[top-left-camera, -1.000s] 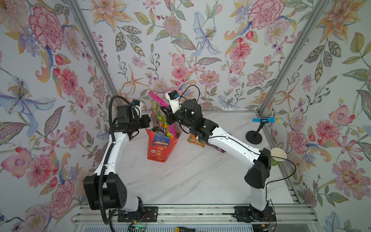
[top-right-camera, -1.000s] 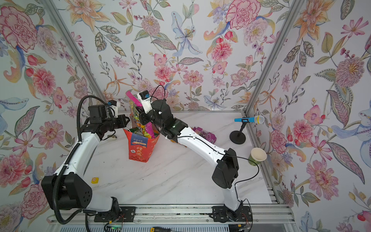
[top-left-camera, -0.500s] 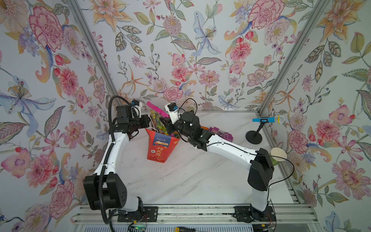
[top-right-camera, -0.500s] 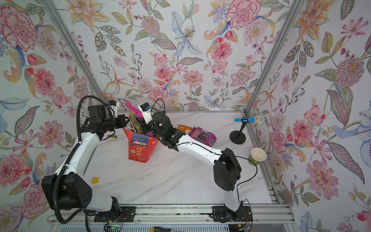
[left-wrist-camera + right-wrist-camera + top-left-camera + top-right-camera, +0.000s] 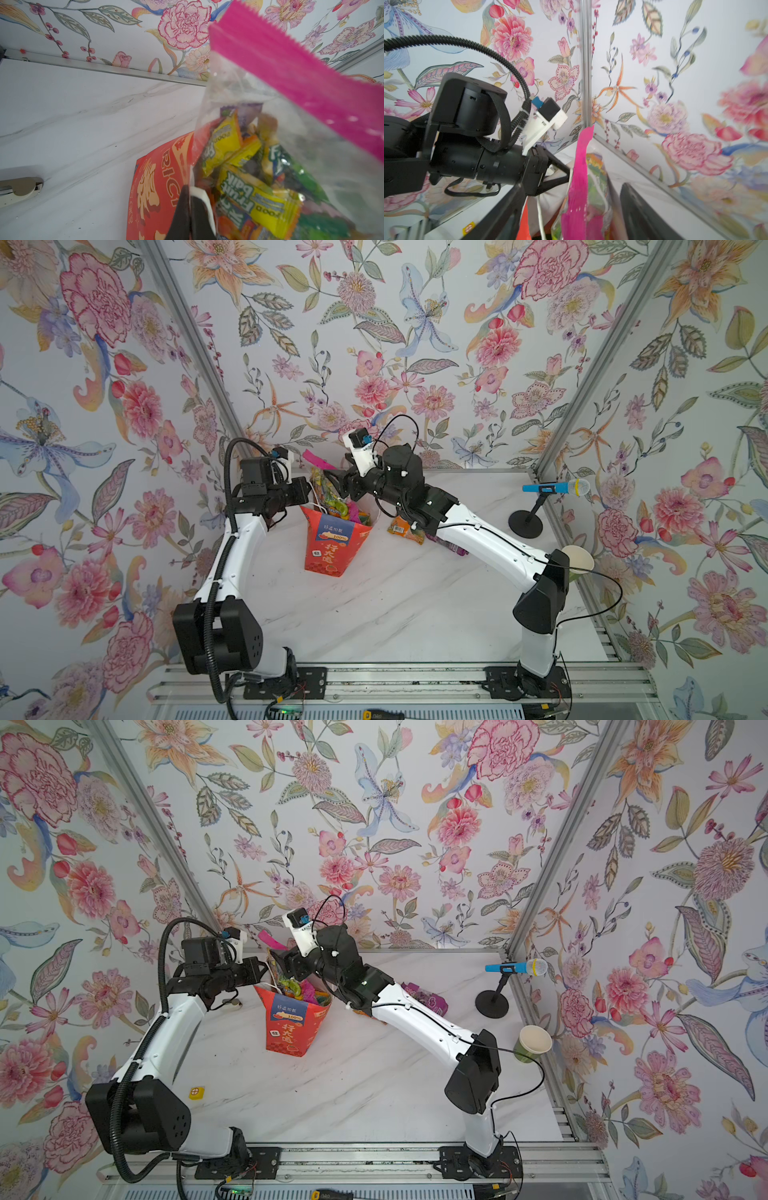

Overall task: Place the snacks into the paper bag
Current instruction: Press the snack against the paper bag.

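The red paper bag (image 5: 332,547) (image 5: 295,1027) stands upright mid-table, filled with snacks. My left gripper (image 5: 306,497) (image 5: 190,191) is shut on its rim, on the bag's left side. A clear packet with a magenta top (image 5: 318,460) (image 5: 291,83) (image 5: 581,176) sticks up out of the bag. My right gripper (image 5: 334,485) (image 5: 571,214) hovers over the bag's mouth, open, its fingers either side of that packet without touching it. A small orange packet (image 5: 401,526) and a purple one (image 5: 428,996) lie on the table under the right forearm.
A toy microphone on a black stand (image 5: 555,488) and a paper cup (image 5: 577,558) sit at the right edge. A small yellow tag (image 5: 196,1092) lies front left. The back wall is close behind the bag.
My right gripper has lowered the magenta-topped packet into the bag and opened off it. The left gripper has kept its hold on the rim.
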`<control>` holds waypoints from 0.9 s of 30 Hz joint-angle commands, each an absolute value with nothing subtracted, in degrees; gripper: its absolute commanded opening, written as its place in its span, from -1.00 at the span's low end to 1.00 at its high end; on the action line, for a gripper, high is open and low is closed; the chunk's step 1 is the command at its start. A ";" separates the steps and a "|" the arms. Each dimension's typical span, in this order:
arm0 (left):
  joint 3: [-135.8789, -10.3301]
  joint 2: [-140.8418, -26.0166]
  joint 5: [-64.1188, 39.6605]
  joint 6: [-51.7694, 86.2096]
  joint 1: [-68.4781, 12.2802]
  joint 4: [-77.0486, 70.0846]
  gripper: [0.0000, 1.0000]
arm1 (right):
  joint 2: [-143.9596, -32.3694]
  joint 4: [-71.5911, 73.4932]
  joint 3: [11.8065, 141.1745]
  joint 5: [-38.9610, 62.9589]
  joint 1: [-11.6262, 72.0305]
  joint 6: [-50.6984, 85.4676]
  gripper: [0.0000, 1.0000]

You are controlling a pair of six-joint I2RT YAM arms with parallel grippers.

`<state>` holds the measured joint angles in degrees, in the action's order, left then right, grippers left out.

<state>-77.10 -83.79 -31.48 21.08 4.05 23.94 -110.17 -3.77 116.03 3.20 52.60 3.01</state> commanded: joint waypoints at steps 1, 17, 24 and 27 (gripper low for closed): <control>-76.85 -82.70 -33.31 21.53 4.74 20.64 -1.00 | -113.18 -12.56 122.66 2.20 51.74 2.21 -0.13; -77.27 -82.79 -33.31 21.62 4.85 20.63 -1.00 | -125.16 -27.51 131.88 8.91 52.82 4.63 -0.53; -77.39 -82.57 -33.48 21.85 4.83 20.39 -1.00 | -127.73 -28.42 130.74 8.48 52.66 6.59 -0.74; -77.37 -82.29 -33.40 21.82 4.83 20.41 -1.00 | -128.64 -28.83 129.65 8.40 52.10 8.35 -0.75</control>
<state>-77.10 -83.79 -31.27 21.89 4.23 24.05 -124.88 -22.09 130.93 8.23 52.62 6.39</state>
